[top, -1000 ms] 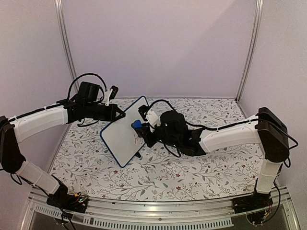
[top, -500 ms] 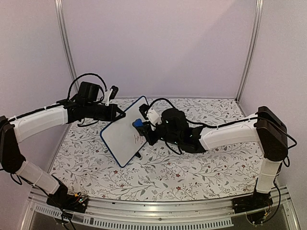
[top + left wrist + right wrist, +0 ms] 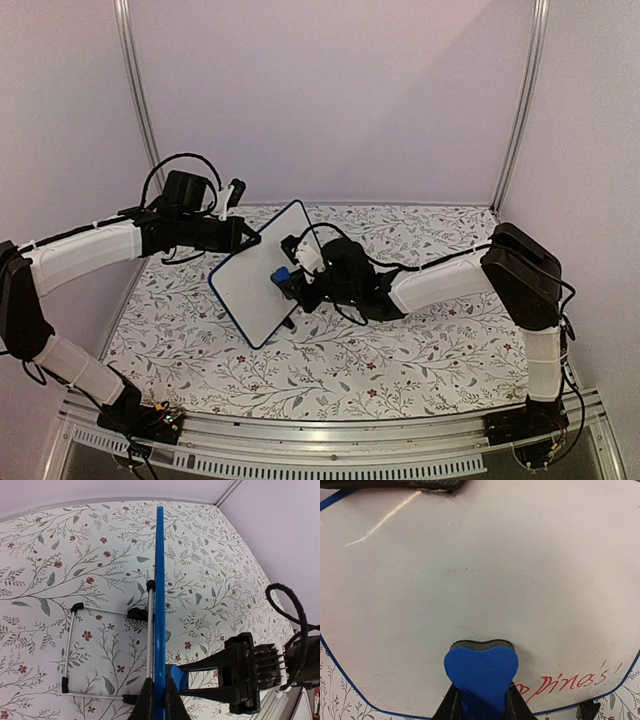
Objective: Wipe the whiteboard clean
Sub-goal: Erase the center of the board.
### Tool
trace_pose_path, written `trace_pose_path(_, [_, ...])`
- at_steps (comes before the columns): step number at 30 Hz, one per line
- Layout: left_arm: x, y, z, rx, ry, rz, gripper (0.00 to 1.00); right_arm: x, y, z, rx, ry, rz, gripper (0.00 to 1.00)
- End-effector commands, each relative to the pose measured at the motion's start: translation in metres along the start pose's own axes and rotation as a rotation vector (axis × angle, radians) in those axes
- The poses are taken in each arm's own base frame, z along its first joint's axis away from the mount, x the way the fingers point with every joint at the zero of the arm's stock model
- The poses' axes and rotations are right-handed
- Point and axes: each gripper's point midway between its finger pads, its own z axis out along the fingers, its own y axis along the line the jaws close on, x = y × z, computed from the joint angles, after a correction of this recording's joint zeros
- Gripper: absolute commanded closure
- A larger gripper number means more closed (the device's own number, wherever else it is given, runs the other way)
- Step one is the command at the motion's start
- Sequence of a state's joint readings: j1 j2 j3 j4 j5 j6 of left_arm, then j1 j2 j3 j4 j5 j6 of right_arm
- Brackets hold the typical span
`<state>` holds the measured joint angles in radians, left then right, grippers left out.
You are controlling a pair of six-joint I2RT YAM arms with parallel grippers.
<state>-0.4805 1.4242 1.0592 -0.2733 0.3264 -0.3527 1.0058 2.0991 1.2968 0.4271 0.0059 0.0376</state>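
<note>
The blue-rimmed white rectangular whiteboard is propped tilted on the floral worktop, its edge clamped by the left end effector. A blue foam eraser is pinched by the right end effector and pressed against the board; the red handwriting beside it should be swept with firm, flat pressure.
</note>
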Motion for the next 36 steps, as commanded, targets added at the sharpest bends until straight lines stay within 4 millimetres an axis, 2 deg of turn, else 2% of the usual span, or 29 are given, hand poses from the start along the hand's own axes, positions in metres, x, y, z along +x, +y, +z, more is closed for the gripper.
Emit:
trace_pose_path(1, [0.006,-0.004,0.007,0.03,0.024,-0.009,1.0,0.023,0.006,0.007,-0.059,0.054,0.024,0.83])
trace_pose_path(5, [0.009,-0.001,0.011,0.026,0.035,-0.018,1.0,0.05,0.01,0.007,-0.085,0.119,0.042,0.84])
trace_pose_path(15, [0.01,-0.002,0.012,0.031,0.039,-0.025,1.0,0.088,0.008,0.001,-0.077,0.231,0.055,0.84])
trace_pose_path(22, [0.01,-0.002,0.013,0.032,0.039,-0.025,1.0,0.107,0.007,-0.002,-0.079,0.281,0.049,0.84])
trace_pose_path(27, [0.01,-0.001,0.013,0.029,0.038,-0.025,1.0,0.105,0.01,-0.003,-0.089,0.283,0.03,0.84])
trace_pose_path(30, [0.011,-0.001,0.013,0.03,0.042,-0.028,1.0,0.097,0.021,-0.001,-0.093,0.267,-0.021,0.84])
trace_pose_path(36, [0.011,-0.001,0.014,0.029,0.045,-0.029,1.0,0.053,0.037,-0.004,-0.102,0.176,-0.082,0.84])
